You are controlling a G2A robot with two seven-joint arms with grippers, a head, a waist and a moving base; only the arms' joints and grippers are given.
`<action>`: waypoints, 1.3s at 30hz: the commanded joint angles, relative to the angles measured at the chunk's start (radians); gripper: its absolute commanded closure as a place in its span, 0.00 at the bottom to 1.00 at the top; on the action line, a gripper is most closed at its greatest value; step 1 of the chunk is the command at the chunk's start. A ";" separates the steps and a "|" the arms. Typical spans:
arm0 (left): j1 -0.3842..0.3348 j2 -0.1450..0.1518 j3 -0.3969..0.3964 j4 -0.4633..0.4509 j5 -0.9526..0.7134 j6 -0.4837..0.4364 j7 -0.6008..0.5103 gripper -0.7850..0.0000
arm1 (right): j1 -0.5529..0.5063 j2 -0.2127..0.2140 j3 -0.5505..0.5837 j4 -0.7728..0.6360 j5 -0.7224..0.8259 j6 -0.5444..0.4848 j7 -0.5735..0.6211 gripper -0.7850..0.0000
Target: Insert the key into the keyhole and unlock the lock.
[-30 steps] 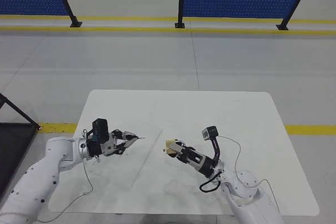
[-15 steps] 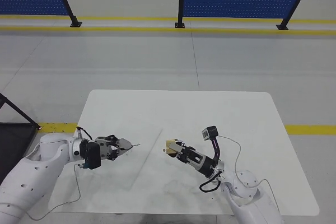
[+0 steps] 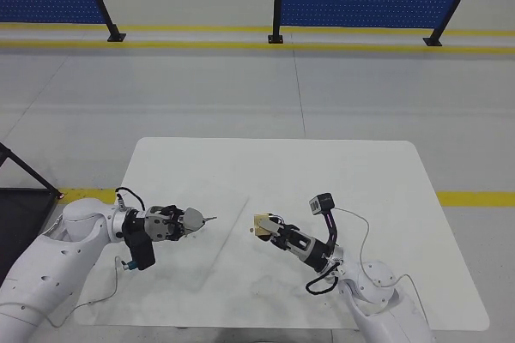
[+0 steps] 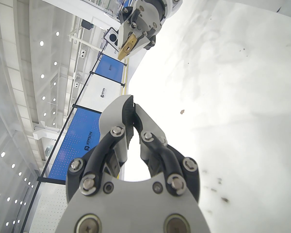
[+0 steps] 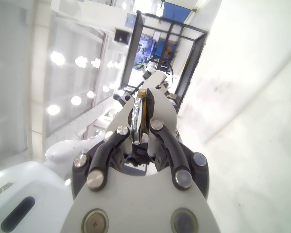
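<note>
A brass padlock (image 3: pixel 259 225) with a chrome shackle (image 5: pixel 137 120) is held above the white table (image 3: pixel 343 171) near its middle. My right gripper (image 3: pixel 268 228) is shut on it, and the keyhole end faces left. In the left wrist view the padlock (image 4: pixel 126 48) shows face-on, farther off. My left gripper (image 3: pixel 197 220) hovers to the left of the lock, shut on a thin key (image 3: pixel 209 219) whose tip points at the lock. A gap of bare table separates key and lock. In the left wrist view the fingers (image 4: pixel 126 112) are pressed together and the key is barely visible.
A black metal frame (image 3: pixel 0 180) stands off the table's left edge. Blue barrier panels (image 3: pixel 360 10) line the far floor. A thin cable (image 3: pixel 360 227) loops beside the right arm. A small brown speck (image 4: pixel 181 112) lies on the table.
The left arm has rolled its wrist, swinging its camera from above the gripper to below it. The key tip has dropped slightly and drawn back left. The right arm and lock have not moved.
</note>
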 commanded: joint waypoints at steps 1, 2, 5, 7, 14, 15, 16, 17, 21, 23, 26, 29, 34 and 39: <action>0.000 0.000 0.000 0.000 0.000 0.000 0.000 1.00 | 0.000 0.000 0.000 0.000 0.000 0.000 0.000 1.00; 0.000 0.000 0.000 0.000 0.000 0.000 0.000 1.00 | 0.000 0.000 0.000 0.000 0.000 0.000 0.000 1.00; 0.000 0.000 0.000 0.000 0.000 0.000 0.000 1.00 | 0.000 0.000 0.000 0.000 0.000 0.000 0.000 1.00; 0.000 0.000 0.002 -0.005 0.011 0.005 -0.006 1.00 | 0.000 0.000 0.000 0.000 0.000 0.000 0.000 1.00; -0.037 -0.004 0.024 -0.029 0.201 0.175 -0.048 1.00 | 0.000 0.000 0.000 0.000 0.000 0.000 0.000 1.00; -0.044 -0.006 0.025 -0.022 0.222 0.206 -0.070 1.00 | 0.000 0.000 0.000 0.000 0.000 0.000 0.000 1.00; -0.047 -0.008 0.027 -0.018 0.230 0.235 -0.088 1.00 | 0.000 0.000 0.000 0.000 0.000 0.000 0.000 1.00; -0.053 -0.010 0.031 -0.020 0.249 0.266 -0.091 1.00 | 0.000 0.000 0.000 0.000 0.000 0.000 0.000 1.00; -0.073 -0.019 0.039 -0.012 0.271 0.390 -0.073 1.00 | 0.000 0.000 0.000 0.000 0.000 0.000 0.000 1.00; -0.084 -0.025 0.046 -0.015 0.286 0.465 -0.053 1.00 | 0.000 0.000 0.000 0.000 0.000 0.000 0.000 1.00; -0.102 -0.033 0.058 -0.006 0.303 0.545 -0.040 1.00 | 0.000 0.000 0.000 0.000 0.000 0.000 0.000 1.00; -0.125 -0.042 0.074 0.009 0.305 0.603 0.002 1.00 | 0.000 0.000 0.000 0.000 0.000 0.000 0.000 1.00; -0.166 -0.060 0.105 0.069 0.253 0.637 0.080 1.00 | 0.000 0.000 0.000 0.000 0.000 0.000 0.000 1.00; -0.173 -0.063 0.110 0.081 0.252 0.642 0.085 1.00 | 0.000 0.000 0.000 0.000 0.000 0.000 0.000 1.00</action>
